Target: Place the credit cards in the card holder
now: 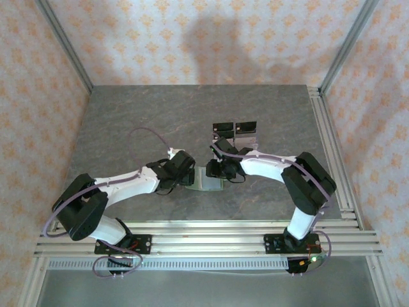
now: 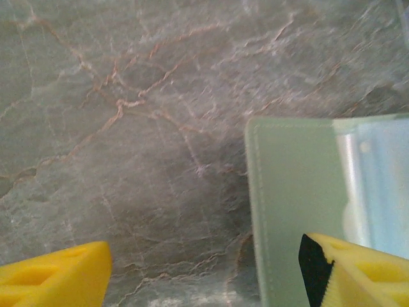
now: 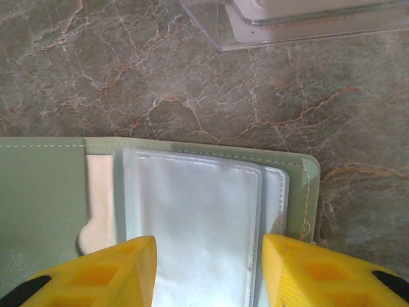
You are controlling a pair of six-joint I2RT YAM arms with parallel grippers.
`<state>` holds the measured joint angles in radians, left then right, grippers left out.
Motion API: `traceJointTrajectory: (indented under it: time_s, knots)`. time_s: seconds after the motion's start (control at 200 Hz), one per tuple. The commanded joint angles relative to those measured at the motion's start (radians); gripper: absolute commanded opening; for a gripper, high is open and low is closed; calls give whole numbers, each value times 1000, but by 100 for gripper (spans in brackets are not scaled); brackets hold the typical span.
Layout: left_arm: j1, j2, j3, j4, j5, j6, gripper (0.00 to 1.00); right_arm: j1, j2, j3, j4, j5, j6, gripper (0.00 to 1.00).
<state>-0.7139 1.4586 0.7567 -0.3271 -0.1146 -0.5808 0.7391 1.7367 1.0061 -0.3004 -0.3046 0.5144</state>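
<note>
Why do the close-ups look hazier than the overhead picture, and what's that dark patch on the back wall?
Top external: the patch is a soft shadow on the back wall. Left wrist: the card holder sits near the lens, its edge soft. Right wrist: its clear sleeves wash pale with glare.

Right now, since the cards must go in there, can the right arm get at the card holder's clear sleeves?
Probably yes: the right tool hangs open just above the card holder, straddling its clear sleeves, with nothing lying over them.
</note>
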Motion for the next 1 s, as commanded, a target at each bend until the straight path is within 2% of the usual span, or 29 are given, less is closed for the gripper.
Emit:
traceJointTrajectory:
  time_s: [0.0, 0.47, 0.996]
  knots:
    - [-5, 15, -23, 20, -58, 13, 79, 6, 14, 29, -19, 9, -23, 47]
    - [-5, 33, -36, 47, -77, 16, 79, 29, -84, 44, -72, 65, -29, 47]
    - [-7, 52, -38, 59, -76, 9, 79, 40, 35, 70, -52, 55, -40, 48]
